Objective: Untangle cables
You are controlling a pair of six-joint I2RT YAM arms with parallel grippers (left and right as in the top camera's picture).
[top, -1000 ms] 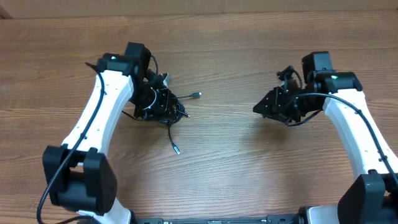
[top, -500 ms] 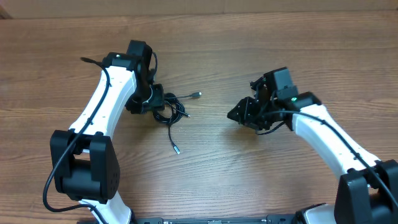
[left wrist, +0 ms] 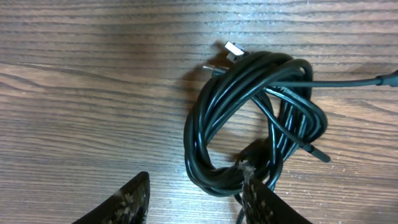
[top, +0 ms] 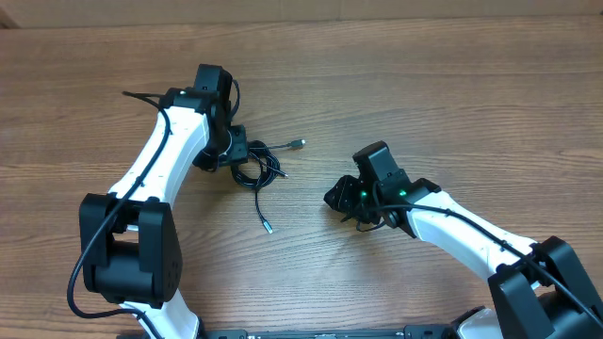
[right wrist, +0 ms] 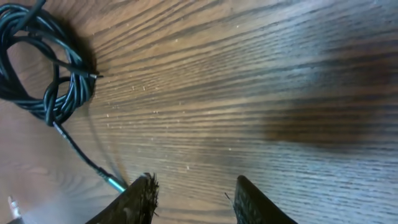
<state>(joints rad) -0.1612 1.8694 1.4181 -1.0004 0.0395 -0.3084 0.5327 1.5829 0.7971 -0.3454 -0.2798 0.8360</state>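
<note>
The thin black cables (top: 256,166) lie as one loose coil on the brown wood-grain counter (top: 433,85), left of the middle, right beneath my left tool (left wrist: 194,179). In the left wrist view the coil is several turns of cord stacked together, with strands crossing on its right side and a small silver plug end (left wrist: 233,50) poking out at the top.

My left tool is released. Its fingers stand apart with nothing clamped, and the coil's bottom loop lies between them, close to the right-hand finger. I cannot tell whether that finger touches the cord. My right tool (right wrist: 194,180) is released and empty too, with only bare wood between its fingers. It sits well apart from the coil, to its right.

One loose tail runs out of the coil toward the near edge and ends in a second plug (top: 268,227). A shorter tail with a third plug (top: 298,143) points right.

I judge these cords light, limp and smooth-jacketed. A slack pinch would likely let them slide, and a pull on one strand would probably drag the whole coil along. The best hold looks to be on a free tail just behind its plug, where the thicker end acts as a stop. My other tool could pin the body of the coil. A slow pull seems wise, so the crossings loosen rather than tighten.
</note>
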